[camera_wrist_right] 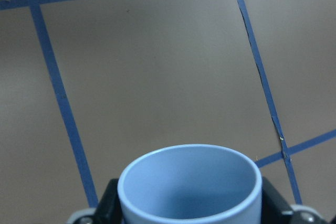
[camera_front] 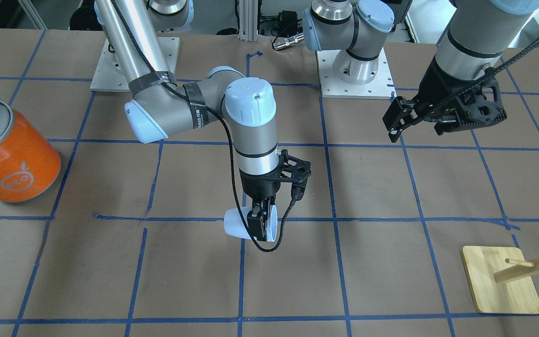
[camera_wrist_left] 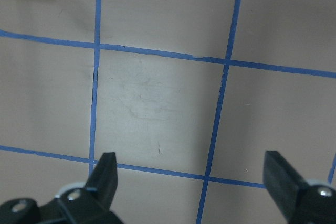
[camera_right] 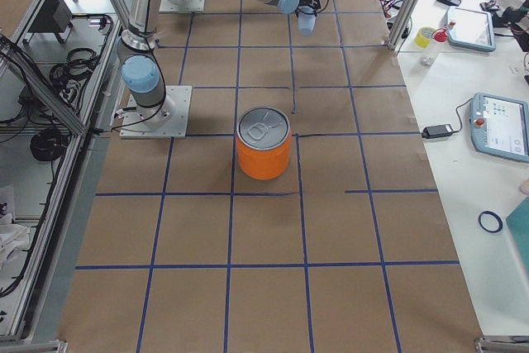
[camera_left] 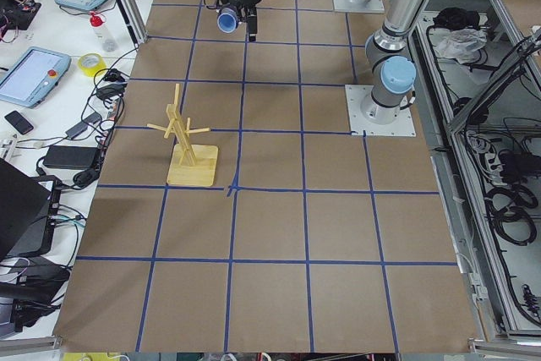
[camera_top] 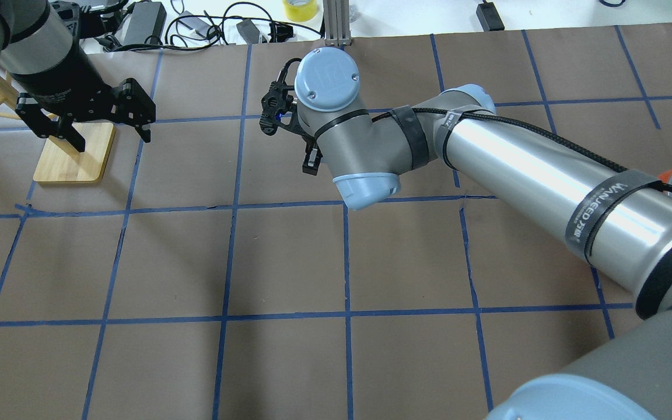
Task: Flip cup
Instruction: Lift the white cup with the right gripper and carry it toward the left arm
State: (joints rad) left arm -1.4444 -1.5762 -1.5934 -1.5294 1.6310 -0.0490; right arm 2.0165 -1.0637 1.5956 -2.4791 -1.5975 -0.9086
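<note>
The cup [camera_front: 239, 228] is a small pale blue-white tumbler. It lies on its side between the fingers of my right gripper [camera_front: 258, 228], which points down and is shut on it near the rim, just above the table's middle. The right wrist view shows the cup's bluish inside [camera_wrist_right: 189, 192] with a finger on each side. The cup also shows in the exterior left view [camera_left: 228, 20] and the exterior right view [camera_right: 307, 23]; my right wrist hides it in the overhead view. My left gripper [camera_front: 405, 119] is open and empty, raised off to the side [camera_top: 108, 125].
A large orange can [camera_front: 10, 154] with a silver top stands at the table's end on my right [camera_right: 264, 142]. A wooden peg rack [camera_front: 501, 281] on a square base stands below my left gripper [camera_top: 73, 154]. Blue tape lines grid the brown table.
</note>
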